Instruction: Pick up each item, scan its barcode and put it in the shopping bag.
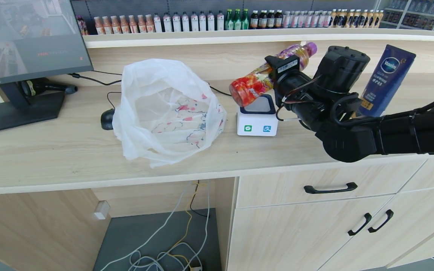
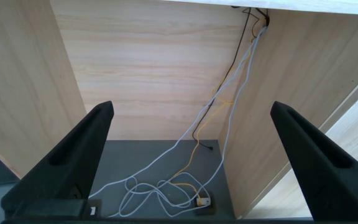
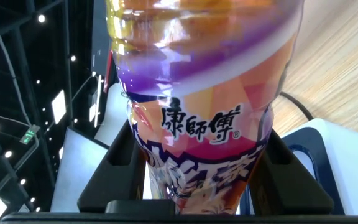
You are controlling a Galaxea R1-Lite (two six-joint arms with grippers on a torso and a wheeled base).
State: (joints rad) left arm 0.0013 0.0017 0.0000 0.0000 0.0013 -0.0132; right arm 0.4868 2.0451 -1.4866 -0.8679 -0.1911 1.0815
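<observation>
Right gripper [image 3: 199, 146] pinches the bottle [image 1: 251, 84], tilted over the scanner [image 1: 257, 120] just right of the bag [image 1: 164, 109], and that slick slanted bottle could slide loose or snag the bag's floppy rim going in.

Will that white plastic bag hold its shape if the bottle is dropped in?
Probably not firmly: the shopping bag is thin, crinkled film, standing loosely open on the counter, so it would likely sag. It looks light, so a nudge might slide it.
</observation>
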